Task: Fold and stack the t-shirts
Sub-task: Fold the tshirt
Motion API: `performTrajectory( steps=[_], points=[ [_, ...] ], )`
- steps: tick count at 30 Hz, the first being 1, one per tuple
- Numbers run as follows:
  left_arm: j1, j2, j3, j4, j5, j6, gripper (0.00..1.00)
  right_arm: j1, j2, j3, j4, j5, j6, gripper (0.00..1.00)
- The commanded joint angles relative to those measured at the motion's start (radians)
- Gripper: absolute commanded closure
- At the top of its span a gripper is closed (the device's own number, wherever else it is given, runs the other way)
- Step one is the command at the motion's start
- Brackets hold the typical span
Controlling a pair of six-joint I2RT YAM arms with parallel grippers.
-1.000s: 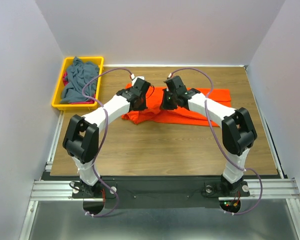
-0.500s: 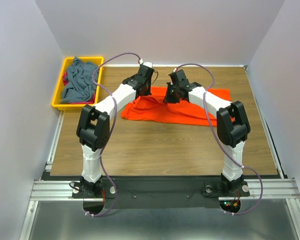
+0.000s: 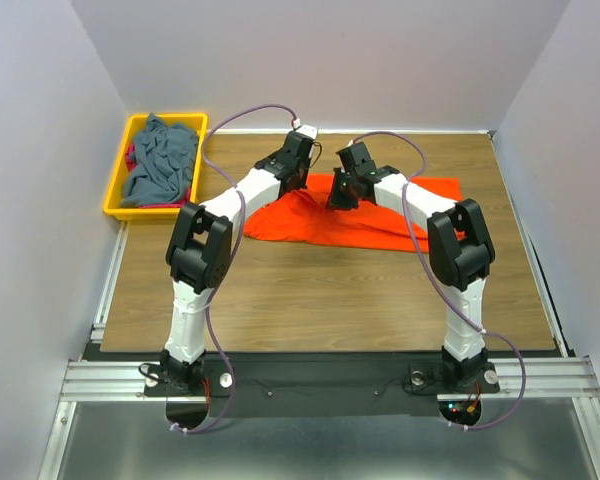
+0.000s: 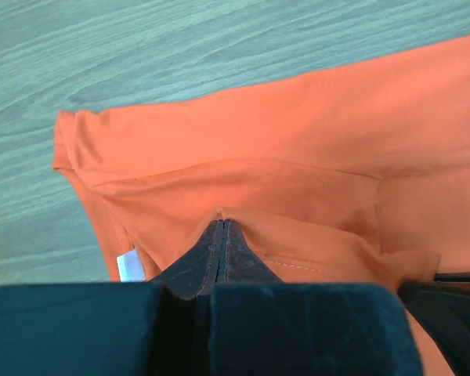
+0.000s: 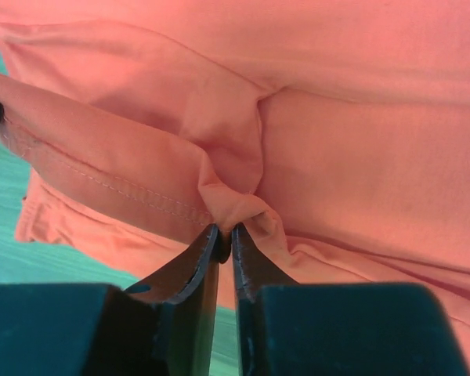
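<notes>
The orange t-shirt (image 3: 355, 222) lies spread across the middle back of the table, partly folded. My left gripper (image 3: 298, 172) is shut on a pinch of its orange cloth (image 4: 298, 141) near the shirt's far left part; a white label (image 4: 131, 266) shows beside the fingers. My right gripper (image 3: 342, 190) is shut on a bunched fold of the same shirt (image 5: 337, 117) close by. The two grippers hold the cloth a little above the table, near each other. A grey-blue t-shirt (image 3: 160, 158) lies crumpled in the yellow bin, with a bit of red cloth (image 3: 131, 158) under it.
The yellow bin (image 3: 117, 208) stands at the back left corner of the wooden table (image 3: 310, 300). White walls close in the back and both sides. Purple cables loop above both arms.
My left gripper has moved away from me toward the table's back, carrying the orange cloth with it. The shirt's near edge has stayed in about the same place.
</notes>
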Motion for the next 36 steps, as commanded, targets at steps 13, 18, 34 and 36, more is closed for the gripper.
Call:
performTrajectory(
  steps=[13,18,34,36],
  points=[
    [0.007,-0.046,0.119,0.109,-0.027,0.019,0.30,-0.020,-0.072,0.056,0.006,0.058,-0.150,0.44],
    [0.026,-0.133,0.089,0.070,-0.096,-0.066,0.22,-0.015,-0.091,0.064,0.008,-0.069,-0.289,0.44],
    [0.076,-0.312,-0.424,0.076,-0.012,-0.307,0.49,0.005,0.081,0.172,0.008,-0.295,-0.429,0.53],
    [0.092,-0.299,-0.462,0.083,-0.009,-0.326,0.51,-0.001,0.116,0.201,0.006,-0.281,-0.431,0.54]
  ],
)
